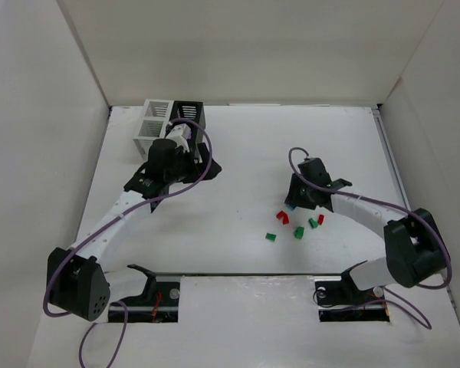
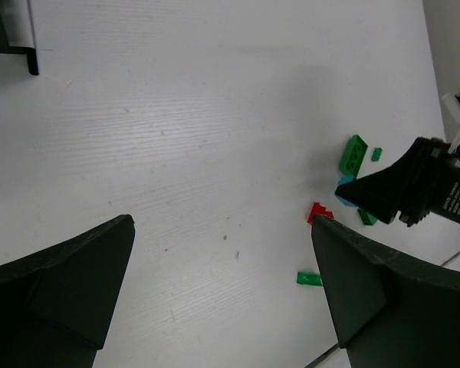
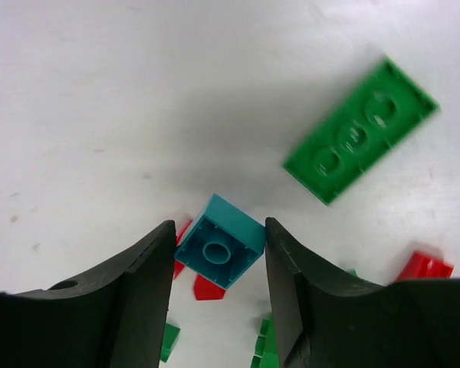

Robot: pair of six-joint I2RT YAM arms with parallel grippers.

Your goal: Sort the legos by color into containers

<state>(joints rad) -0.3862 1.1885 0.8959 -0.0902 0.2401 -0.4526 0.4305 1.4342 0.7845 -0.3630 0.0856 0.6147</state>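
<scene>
1. One small teal plastic brick [image 3: 219,244] sat clamped in the right gripper [image 3: 220,230], close to the white table [image 3: 100,92].
2. Left gripper [image 2: 222,222] stood apart, empty, near the joined white-and-black slatted containers [image 1: 155,124].
3. Lifting straight up would probably spare the neighbouring red bricks [image 3: 207,289].

Counted on the surface [image 1: 238,153]. Boxes [image 1: 161,111]: two, one white, one black. Teal lego [image 3: 218,245]: one. Red legos [image 3: 425,265]: at least two. Green legos [image 2: 354,153]: four were seen from the left wrist, three from above. Arms: two, left arm [image 1: 115,218] and right arm [image 1: 364,208].
</scene>
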